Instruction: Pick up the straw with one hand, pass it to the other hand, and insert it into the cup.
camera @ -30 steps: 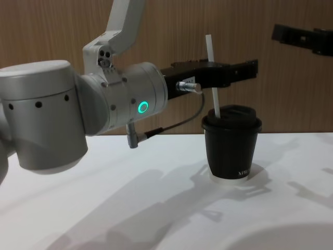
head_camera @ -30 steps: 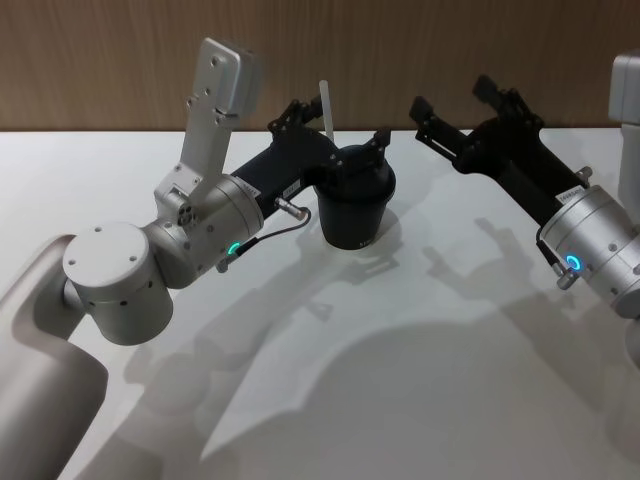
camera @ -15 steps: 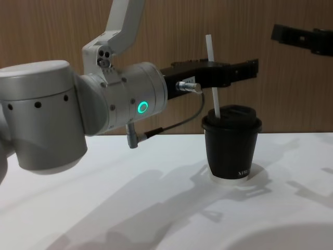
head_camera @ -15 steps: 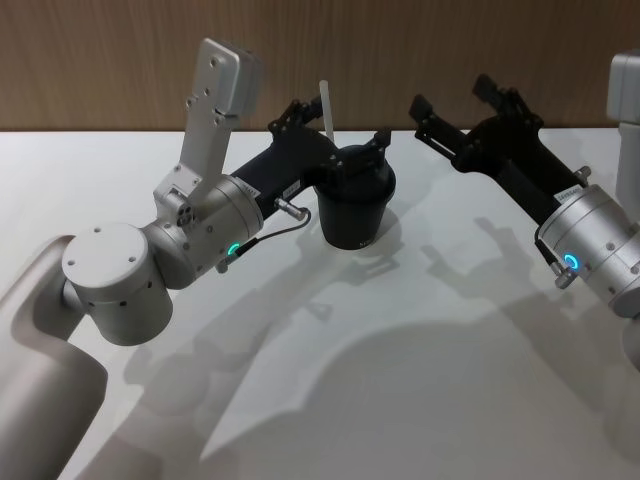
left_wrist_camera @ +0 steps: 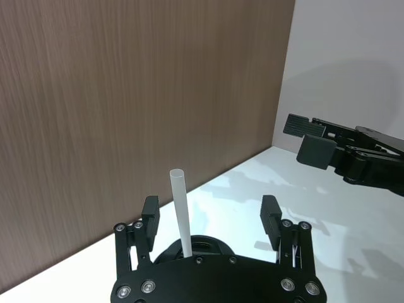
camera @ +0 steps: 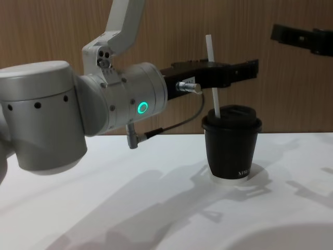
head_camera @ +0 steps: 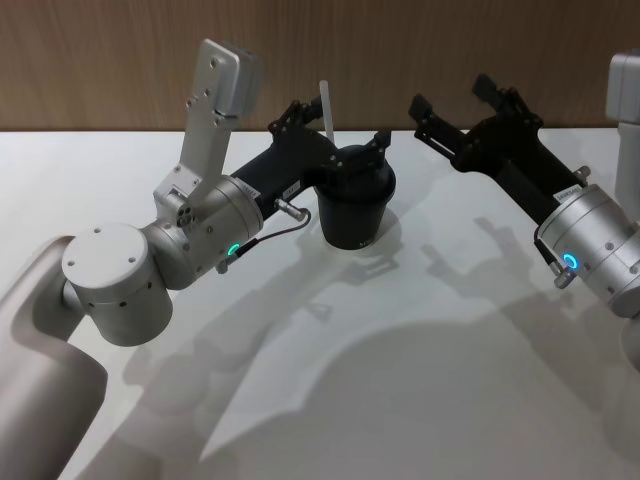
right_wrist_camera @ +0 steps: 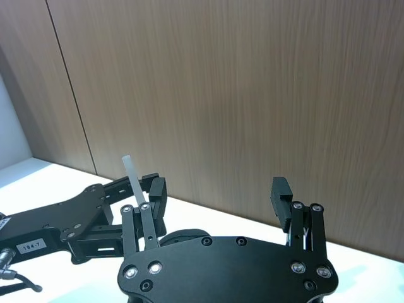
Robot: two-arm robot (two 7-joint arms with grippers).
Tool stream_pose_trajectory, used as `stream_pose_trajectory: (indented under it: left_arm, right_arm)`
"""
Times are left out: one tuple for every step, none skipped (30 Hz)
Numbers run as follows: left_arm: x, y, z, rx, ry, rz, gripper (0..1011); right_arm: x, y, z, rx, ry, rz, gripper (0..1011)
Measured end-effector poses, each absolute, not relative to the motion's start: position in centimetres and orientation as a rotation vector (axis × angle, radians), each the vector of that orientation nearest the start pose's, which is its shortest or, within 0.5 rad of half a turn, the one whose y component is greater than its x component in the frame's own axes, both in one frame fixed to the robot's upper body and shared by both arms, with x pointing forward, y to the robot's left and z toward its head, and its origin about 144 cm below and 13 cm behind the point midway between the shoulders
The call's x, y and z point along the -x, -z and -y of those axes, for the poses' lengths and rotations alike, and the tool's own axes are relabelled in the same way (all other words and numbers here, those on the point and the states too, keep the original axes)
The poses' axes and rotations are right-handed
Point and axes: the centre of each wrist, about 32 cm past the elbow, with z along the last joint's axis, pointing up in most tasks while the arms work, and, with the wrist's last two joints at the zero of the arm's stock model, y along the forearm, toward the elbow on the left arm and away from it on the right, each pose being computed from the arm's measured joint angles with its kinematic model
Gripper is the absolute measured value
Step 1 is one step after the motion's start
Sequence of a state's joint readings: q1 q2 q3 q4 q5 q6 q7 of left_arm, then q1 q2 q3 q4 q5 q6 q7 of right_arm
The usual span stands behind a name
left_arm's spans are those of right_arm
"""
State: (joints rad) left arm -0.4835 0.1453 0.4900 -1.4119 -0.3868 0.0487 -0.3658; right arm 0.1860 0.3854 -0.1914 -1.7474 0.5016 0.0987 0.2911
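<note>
Straw standing in the lidded cup, both my grippers empty.

The straw (camera: pixel 212 78) rises from the cup (camera: pixel 231 150) on the white surface (head_camera: pixel 420 380). My left gripper (head_camera: pixel 330 130) hovers above the lid, fingers spread wide around the straw; my right gripper (head_camera: pixel 452 108) hangs well apart, fingers wide.

Small white lettering on the cup (camera: pixel 231 151) — not readable.
</note>
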Motion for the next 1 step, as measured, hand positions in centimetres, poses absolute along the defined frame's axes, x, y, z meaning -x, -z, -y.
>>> stream_pose_trajectory:
  left_arm:
    - [-55.45, -124.77, -12.72, 0.149, -0.735, 0.079, 1002]
  right_arm:
    - [-49.1, -125.53, 26.11, -0.182, 1.011, 0.077, 1001]
